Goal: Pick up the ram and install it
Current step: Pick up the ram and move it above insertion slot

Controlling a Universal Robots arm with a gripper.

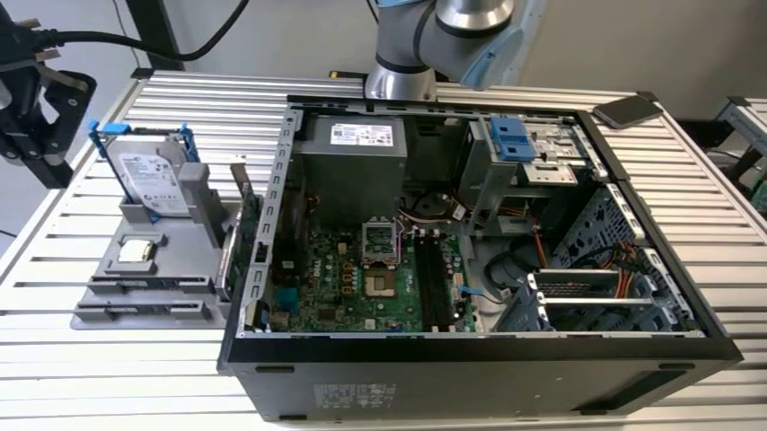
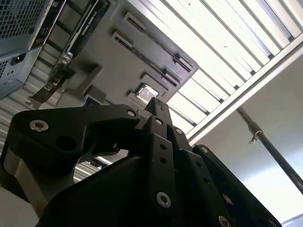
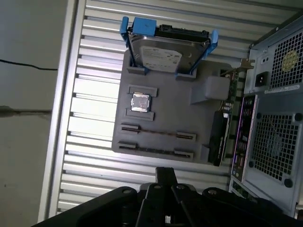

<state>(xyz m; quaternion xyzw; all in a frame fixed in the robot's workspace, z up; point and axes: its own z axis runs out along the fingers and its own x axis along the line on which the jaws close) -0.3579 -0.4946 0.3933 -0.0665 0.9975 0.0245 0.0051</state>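
Bench of ribbed aluminium slats carried every item. An open black desktop computer case lay on its side, its green circuit board and long black slots facing up. Just beside the case, on the exterior view's left, sat a flat grey plastic parts tray. A silver hard drive in a blue bracket stood at one end of the tray, with a small square silver processor chip next along.

The black two-fingered claw hung above the bench, off the tray's other end. In both wrist views its fingers appeared pressed together with nothing between them.

The ram, a long, narrow dark stick, was judged to stand on edge between two grey end blocks of the tray. It appeared as a thin line, so that reading is tentative. It lay below and ahead of the claw, well apart from it, between the claw tip and the processor chip. Its long axis ran crosswise to that line, one end pointing toward the case.
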